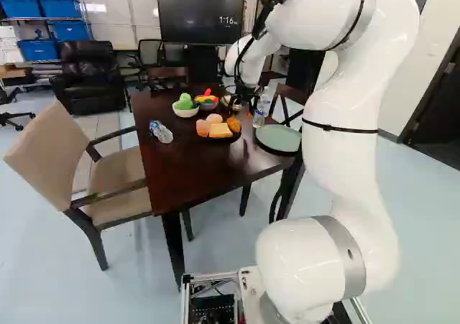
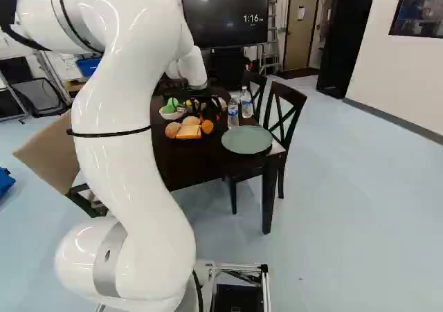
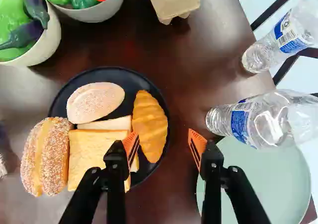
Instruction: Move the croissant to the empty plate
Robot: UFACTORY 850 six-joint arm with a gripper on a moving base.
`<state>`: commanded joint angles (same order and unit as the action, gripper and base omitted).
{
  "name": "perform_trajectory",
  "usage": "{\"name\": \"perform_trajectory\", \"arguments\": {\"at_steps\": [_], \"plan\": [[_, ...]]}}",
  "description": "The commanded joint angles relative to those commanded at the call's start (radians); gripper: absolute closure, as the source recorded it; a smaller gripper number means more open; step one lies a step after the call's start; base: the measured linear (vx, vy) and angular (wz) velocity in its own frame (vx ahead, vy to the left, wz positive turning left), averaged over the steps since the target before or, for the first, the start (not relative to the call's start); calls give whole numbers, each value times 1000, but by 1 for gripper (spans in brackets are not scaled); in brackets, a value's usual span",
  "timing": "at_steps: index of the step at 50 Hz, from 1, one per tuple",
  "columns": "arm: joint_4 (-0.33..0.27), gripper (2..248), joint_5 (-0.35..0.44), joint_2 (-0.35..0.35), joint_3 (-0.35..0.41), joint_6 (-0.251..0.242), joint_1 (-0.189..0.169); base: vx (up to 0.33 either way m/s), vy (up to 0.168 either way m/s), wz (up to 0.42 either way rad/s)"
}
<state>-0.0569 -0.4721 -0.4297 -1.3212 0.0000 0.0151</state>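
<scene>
croissant (image 3: pixel 150 125) is on the dark plate (image 3: pixel 161 92), lying along its rim on the green plate side, right next to the bread slices (image 3: pixel 94 152). one end of it sits in the span between the fingers, the rest runs out ahead of them. it's much nearer the bread-side finger than the other one

gripper (image 2: pixel 201 108) is spread wide, pinching nothing. orange pads (image 3: pixel 197 145) face each other across the gap; far finger is off the dark plate, by the edge of the green plate (image 3: pixel 258 184). hand points down over the table (image 3: pixel 218 45). arm (image 2: pixel 124 167) rises from the base, goes out the top of both base views, and its far end comes down over the table

rest of the dark plate: round bun (image 3: pixel 95 102) beside the croissant and slices, seeded roll (image 3: pixel 45 157) on the other side of the slices

further out: near water bottle (image 3: pixel 271 119) just by the green plate, far water bottle (image 3: pixel 278 40) past it, carton (image 3: pixel 174 0) and pepper bowl (image 3: pixel 99 10) ahead of the dark plate, eggplant bowl (image 3: pixel 52 42) next to the pepper one
</scene>
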Motion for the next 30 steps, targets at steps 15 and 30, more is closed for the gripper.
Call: {"name": "perform_trajectory", "arguments": {"at_steps": [15,30], "plan": [[0,96,0,-14,-18,0,12,0,0,0],[0,96,-5,-25,-33,0,27,0,0,0]]}}
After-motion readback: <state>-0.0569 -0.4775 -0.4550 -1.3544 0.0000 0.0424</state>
